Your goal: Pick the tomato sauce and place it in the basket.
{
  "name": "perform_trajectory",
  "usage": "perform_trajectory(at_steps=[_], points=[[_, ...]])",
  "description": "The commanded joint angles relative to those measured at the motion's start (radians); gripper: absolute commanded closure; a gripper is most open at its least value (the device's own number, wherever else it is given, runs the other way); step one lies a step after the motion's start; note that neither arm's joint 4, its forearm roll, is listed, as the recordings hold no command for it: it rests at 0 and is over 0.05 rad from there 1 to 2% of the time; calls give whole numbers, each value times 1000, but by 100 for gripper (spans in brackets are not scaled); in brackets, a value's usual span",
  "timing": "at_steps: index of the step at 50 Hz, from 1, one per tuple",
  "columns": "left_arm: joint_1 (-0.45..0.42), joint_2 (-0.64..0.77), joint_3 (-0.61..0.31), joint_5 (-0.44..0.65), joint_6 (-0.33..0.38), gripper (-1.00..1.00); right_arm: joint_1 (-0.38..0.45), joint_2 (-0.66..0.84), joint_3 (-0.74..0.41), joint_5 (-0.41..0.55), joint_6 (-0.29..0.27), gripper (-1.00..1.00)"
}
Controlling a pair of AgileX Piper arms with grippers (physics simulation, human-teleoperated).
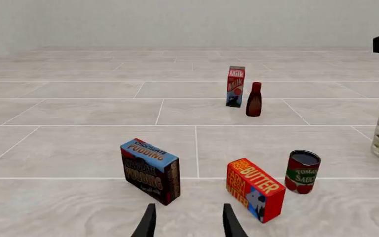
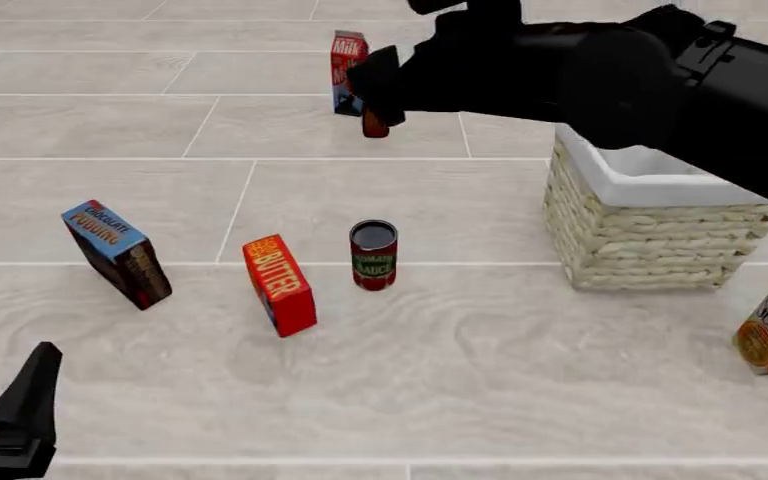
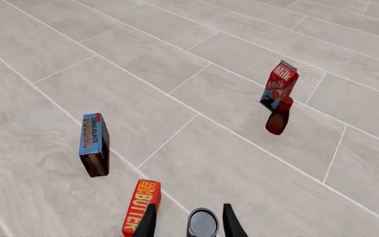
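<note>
While the tomato sauce can [image 2: 373,256] sits upright on the table between the butter box [image 2: 280,285] and the basket [image 2: 651,222], the right gripper [image 3: 189,223] hangs above it with fingers spread and nothing held, so this looks like the approach before the grab. Next it probably needs to drop straight down, straddling the can without bumping the butter. Left gripper [image 1: 188,222] is parked low, also spread and empty.

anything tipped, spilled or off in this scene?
No spills or damage. Nothing odd: the chocolate pudding box stands upright in the front view. The tomato sauce, butter box, milk carton and basket stand normally.
</note>
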State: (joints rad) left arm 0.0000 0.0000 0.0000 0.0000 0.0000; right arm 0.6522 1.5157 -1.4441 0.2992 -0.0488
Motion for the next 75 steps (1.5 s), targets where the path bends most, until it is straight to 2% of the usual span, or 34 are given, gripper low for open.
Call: perform_trajectory(at_steps=[1, 17, 57, 75], points=[[0, 0, 0, 0, 0, -100, -8, 14, 40, -26, 7, -100], [0, 0, 0, 0, 0, -100, 2, 47, 100, -73, 20, -100], [0, 0, 0, 0, 0, -100, -34, 106, 149, -154, 26, -100], [0, 0, 0, 0, 0, -100, -34, 139, 155, -180, 52, -100]])
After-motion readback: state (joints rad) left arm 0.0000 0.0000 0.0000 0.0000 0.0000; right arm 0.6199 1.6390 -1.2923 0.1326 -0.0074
